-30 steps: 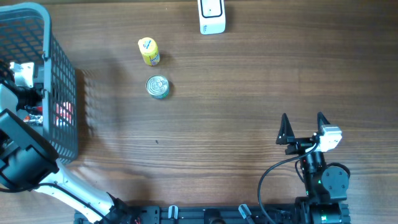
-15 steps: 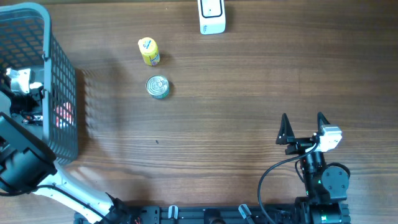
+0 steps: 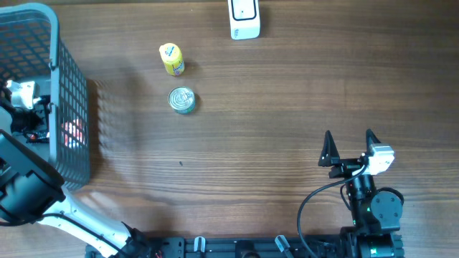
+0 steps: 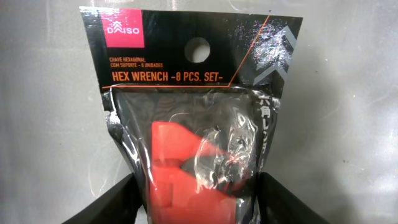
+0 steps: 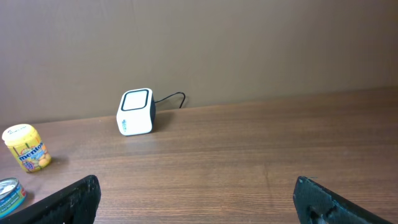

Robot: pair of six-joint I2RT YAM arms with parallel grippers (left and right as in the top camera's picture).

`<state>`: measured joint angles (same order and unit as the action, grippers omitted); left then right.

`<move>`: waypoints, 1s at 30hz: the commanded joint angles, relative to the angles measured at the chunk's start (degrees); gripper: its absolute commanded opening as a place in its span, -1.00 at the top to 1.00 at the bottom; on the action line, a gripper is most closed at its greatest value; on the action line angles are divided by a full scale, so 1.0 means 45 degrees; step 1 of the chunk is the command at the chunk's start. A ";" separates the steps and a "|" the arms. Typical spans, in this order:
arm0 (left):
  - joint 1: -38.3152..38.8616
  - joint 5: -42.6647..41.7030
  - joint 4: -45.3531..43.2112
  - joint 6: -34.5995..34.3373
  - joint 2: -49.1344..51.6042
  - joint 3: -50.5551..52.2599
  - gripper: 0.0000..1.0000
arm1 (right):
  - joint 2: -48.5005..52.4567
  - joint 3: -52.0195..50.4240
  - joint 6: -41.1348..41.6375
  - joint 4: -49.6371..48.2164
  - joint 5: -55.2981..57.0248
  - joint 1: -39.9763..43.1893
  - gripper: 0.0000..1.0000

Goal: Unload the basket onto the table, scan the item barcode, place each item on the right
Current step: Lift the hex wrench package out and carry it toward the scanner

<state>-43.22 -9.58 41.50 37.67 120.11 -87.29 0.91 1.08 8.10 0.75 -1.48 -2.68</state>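
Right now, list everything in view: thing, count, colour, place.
basket: 1, grey mesh, table's left edge
hex wrench pack: 1, black with red holder, lying in the basket
gum bottle: 1, yellow, upper left of table
tin can: 1, silver top, just below the gum bottle
scanner: 1, white, top edge of table
table: 1, brown wood
left tool: 1, black, in the basket, fingers either side of the pack, grip unclear
right tool: 1, black, open, lower right, holding nothing
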 commanded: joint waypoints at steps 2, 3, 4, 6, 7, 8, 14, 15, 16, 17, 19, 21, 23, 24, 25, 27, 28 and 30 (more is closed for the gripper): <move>0.0005 0.0355 0.0000 -0.0097 0.0908 0.0656 -0.02 | -0.0024 -0.0102 -0.0053 -0.0063 -0.0170 -0.0029 -1.00; 0.0005 0.0355 -0.0034 -0.0097 0.0908 0.0656 0.02 | -0.0024 -0.0102 -0.0053 -0.0063 -0.0170 -0.0029 -1.00; 0.0005 0.0355 -0.0078 -0.0102 0.0908 0.0656 0.06 | -0.0024 -0.0102 -0.0053 -0.0063 -0.0170 -0.0029 -1.00; 0.0005 0.0359 -0.0131 -0.0107 0.0908 0.0656 0.26 | -0.0024 -0.0102 -0.0053 -0.0063 -0.0170 -0.0029 -1.00; 0.0005 0.0355 -0.0170 -0.0117 0.0908 0.0656 0.37 | -0.0024 -0.0102 -0.0049 -0.0063 -0.0170 -0.0029 -0.99; 0.0005 0.0355 -0.0214 -0.0151 0.0908 0.0656 0.42 | -0.0024 -0.0102 -0.0049 -0.0063 -0.0170 -0.0029 -1.00; 0.0005 0.0355 -0.0525 -0.0724 0.0903 0.0656 0.50 | -0.0024 -0.0102 -0.0053 -0.0063 -0.0170 -0.0029 -1.00; 0.0005 0.0355 -0.0617 -0.0826 0.0903 0.0656 0.52 | -0.0024 -0.0102 -0.0049 -0.0063 -0.0170 -0.0029 -1.00; 0.0005 0.0350 -0.0656 -0.0831 0.0903 0.0656 0.53 | -0.0024 -0.0102 -0.0053 -0.0063 -0.0170 -0.0029 -1.00; 0.0005 0.0350 -0.0690 -0.0874 0.0903 0.0656 0.53 | -0.0024 -0.0102 -0.0049 -0.0063 -0.0170 -0.0029 -1.00; 0.0005 0.0350 -0.0704 -0.0869 0.0903 0.0656 0.53 | -0.0024 -0.0102 -0.0053 -0.0063 -0.0170 -0.0029 -1.00; 0.0005 0.0350 -0.0709 -0.0869 0.0879 0.0656 0.54 | -0.0024 -0.0102 -0.0053 -0.0063 -0.0170 -0.0029 -1.00; 0.0005 0.0350 -0.0777 -0.0874 0.0777 0.0622 0.54 | -0.0024 -0.0102 -0.0049 -0.0063 -0.0170 -0.0029 -1.00; 0.0010 0.0345 -0.0816 -0.0894 0.0695 0.0612 0.54 | -0.0024 -0.0102 -0.0053 -0.0063 -0.0170 -0.0029 -1.00; 0.0019 0.0350 -0.0860 -0.0918 0.0588 0.0602 0.54 | -0.0024 -0.0102 -0.0053 -0.0063 -0.0170 -0.0029 -1.00; 0.0053 0.0345 -0.0860 -0.0971 0.0350 0.0520 0.57 | -0.0024 -0.0102 -0.0053 -0.0063 -0.0170 -0.0029 -1.00; 0.0078 0.0345 -0.0865 -0.1069 0.0214 0.0466 0.58 | -0.0024 -0.0102 -0.0049 -0.0063 -0.0170 -0.0029 -1.00; 0.0121 0.0340 -0.0908 -0.1161 -0.0078 0.0384 0.59 | -0.0024 -0.0102 -0.0049 -0.0063 -0.0170 -0.0029 -1.00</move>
<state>-43.18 -9.63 37.23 33.93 120.05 -86.74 0.91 1.08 8.10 0.75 -1.48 -2.68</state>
